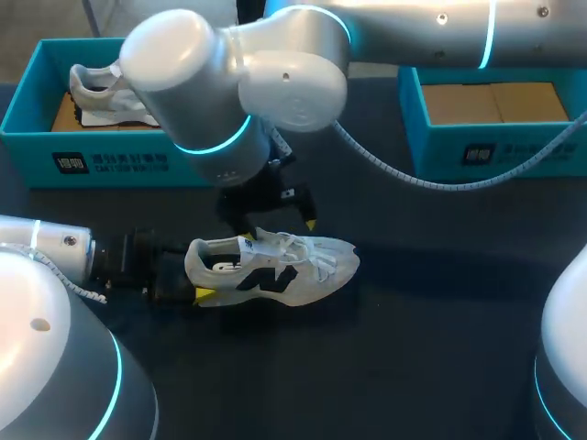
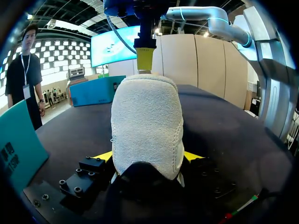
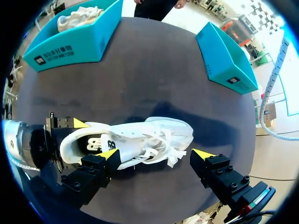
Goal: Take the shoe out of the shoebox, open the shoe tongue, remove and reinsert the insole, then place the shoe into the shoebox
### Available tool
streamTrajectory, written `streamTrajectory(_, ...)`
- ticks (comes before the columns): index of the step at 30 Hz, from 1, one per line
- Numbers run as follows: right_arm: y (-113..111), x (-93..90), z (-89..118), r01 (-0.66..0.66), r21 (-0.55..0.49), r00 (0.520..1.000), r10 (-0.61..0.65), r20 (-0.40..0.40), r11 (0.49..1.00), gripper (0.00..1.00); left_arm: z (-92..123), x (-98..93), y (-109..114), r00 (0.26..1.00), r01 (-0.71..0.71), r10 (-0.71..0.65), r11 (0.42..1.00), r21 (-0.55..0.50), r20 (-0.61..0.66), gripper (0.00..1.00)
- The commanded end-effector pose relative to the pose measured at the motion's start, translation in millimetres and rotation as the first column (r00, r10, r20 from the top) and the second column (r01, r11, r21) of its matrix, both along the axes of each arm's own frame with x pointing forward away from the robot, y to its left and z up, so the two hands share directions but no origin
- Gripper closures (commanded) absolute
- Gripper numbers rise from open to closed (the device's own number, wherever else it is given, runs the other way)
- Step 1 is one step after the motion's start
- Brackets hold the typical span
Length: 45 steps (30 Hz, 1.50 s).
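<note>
- The left tool [image 2: 148,156] is clenched on the shoe [image 1: 275,266]. One yellow tip sits on either side of the padded heel [image 2: 147,116], low to the worktop [image 1: 413,348].
- The right tool [image 3: 155,154] is released, with its fingers spread wide, and hangs over the shoe. One tip is beside the shoe's flank and the other is short of the toe, so neither grips.
- The shoe stands on its sole on the worktop, outside both boxes, with its toe pointing away from the left tool.
- In my judgement the shoe is light, with a soft upper that gives under a pinch. The heel looks like the firmest hold.
- The tongue [image 1: 268,242] probably wants a pinch at its free edge, inside the collar. The loose laces [image 1: 321,261] could snag a finger.
- A teal shoebox [image 1: 37,137] behind on the left holds a second shoe [image 1: 96,87]. Another teal box [image 1: 440,147] on the right shows its cardboard floor.
- The right arm's bulk hangs over the left shoebox's near wall, and its cable [image 1: 404,176] loops beside the right box.
</note>
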State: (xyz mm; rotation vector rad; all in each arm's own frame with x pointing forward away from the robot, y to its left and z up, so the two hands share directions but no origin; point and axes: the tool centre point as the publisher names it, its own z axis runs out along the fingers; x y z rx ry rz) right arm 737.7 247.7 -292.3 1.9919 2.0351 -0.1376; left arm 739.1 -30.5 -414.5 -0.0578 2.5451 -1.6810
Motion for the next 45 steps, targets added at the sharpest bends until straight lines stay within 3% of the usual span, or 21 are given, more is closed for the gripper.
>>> streamTrajectory(1,7.6,-9.0,-2.2,0.611,0.157,0.762,-0.631,0.149,0.776,0.00,-3.2,-0.3,1.2,1.000,-0.002,0.002,1.000,0.002,0.002,1.00)
streamTrajectory(9,30.2,-8.2,2.0,0.624,0.159,0.754,-0.644,0.134,0.765,0.00,-3.2,-0.3,1.2,1.000,-0.002,0.002,1.000,0.002,0.002,1.00)
streamTrajectory(17,45.7,-2.8,-15.6,0.611,0.133,0.774,-0.624,0.107,0.781,0.00,-3.2,-0.3,1.2,1.000,-0.002,0.002,1.000,0.002,0.002,1.00)
streamTrajectory(28,37.6,-9.1,-39.0,0.636,0.106,0.755,-0.645,0.118,0.764,0.00,-3.2,-0.3,1.2,1.000,-0.002,0.002,1.000,0.002,0.002,1.00)
streamTrajectory(34,38.1,-5.7,-48.8,0.646,0.040,0.751,-0.645,0.143,0.762,0.00,-3.2,-0.3,1.2,1.000,-0.002,0.002,1.000,0.002,0.002,1.00)
streamTrajectory(45,39.1,-5.4,-56.4,0.671,-0.022,0.733,-0.660,0.163,0.741,0.00,-3.2,-0.3,1.2,1.000,-0.002,0.002,1.000,0.002,0.002,1.00)
